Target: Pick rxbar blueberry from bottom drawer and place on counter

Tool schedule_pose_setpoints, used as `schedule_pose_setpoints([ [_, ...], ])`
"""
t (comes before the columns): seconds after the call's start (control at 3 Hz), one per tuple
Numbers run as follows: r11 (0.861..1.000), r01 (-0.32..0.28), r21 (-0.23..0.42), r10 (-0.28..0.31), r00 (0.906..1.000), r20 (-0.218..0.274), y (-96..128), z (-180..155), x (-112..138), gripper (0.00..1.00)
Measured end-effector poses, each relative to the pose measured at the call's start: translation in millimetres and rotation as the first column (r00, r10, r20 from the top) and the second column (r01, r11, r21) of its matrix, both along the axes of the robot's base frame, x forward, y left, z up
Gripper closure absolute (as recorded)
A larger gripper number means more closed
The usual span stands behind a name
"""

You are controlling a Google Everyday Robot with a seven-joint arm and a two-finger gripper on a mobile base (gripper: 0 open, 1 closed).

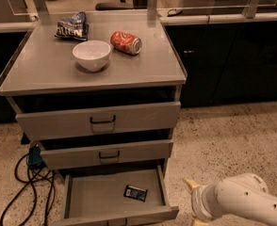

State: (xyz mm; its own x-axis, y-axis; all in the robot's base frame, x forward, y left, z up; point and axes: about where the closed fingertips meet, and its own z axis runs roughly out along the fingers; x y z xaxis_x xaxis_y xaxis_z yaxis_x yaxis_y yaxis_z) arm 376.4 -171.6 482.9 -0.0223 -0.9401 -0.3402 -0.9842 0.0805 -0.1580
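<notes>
Speckled pale flooring (pixel 228 135) runs around a grey drawer cabinet, with dark cupboard fronts (pixel 232 60) behind it under a long pale ledge (pixel 214 18). We see the cabinet's worktop (pixel 143 72) from above and in front. A dark-blue snack bag (pixel 72 26) lies near its far left corner. A red soda can (pixel 126 42) lies on its side near the far edge, right of its middle. A white bowl (pixel 92 54) stands upright just left of the can and nearer to us, apart from both.

Below the front edge of the worktop, the top drawer (pixel 98 120) and the middle drawer (pixel 105 153) sit partly out, each with a dark handle. The bottom drawer (pixel 93 194) is pulled out farthest, its flat grey floor exposed. The rxbar blueberry (pixel 135 192) lies flat on that floor, toward the drawer's right side and near its front wall, touching neither wall as far as we can see.

The end effector (pixel 194 199) hangs low beside the drawer's right front corner, outside the drawer, on a white arm (pixel 242 204) that enters from the lower right. It holds nothing that we can see, and it is spread fully open.

Black cables (pixel 23 185) loop on the floor to the left of the cabinet.
</notes>
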Motion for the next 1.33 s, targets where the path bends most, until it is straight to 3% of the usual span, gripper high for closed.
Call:
schedule_pose_setpoints([
  [0.33, 0.996, -0.005, 0.084, -0.003, 0.9957, 0.093, -1.4, 8.6, 52.3, 0.00],
  [0.67, 0.978, -0.019, 0.209, -0.031, 0.9717, 0.234, -0.8, 29.4, 113.8, 0.00],
  [1.0, 0.979, -0.061, 0.194, -0.001, 0.9532, 0.302, -7.8, 39.3, 135.7, 0.00],
  [1.33, 0.979, -0.061, 0.194, -0.001, 0.9533, 0.302, -7.8, 39.2, 135.7, 0.00],
])
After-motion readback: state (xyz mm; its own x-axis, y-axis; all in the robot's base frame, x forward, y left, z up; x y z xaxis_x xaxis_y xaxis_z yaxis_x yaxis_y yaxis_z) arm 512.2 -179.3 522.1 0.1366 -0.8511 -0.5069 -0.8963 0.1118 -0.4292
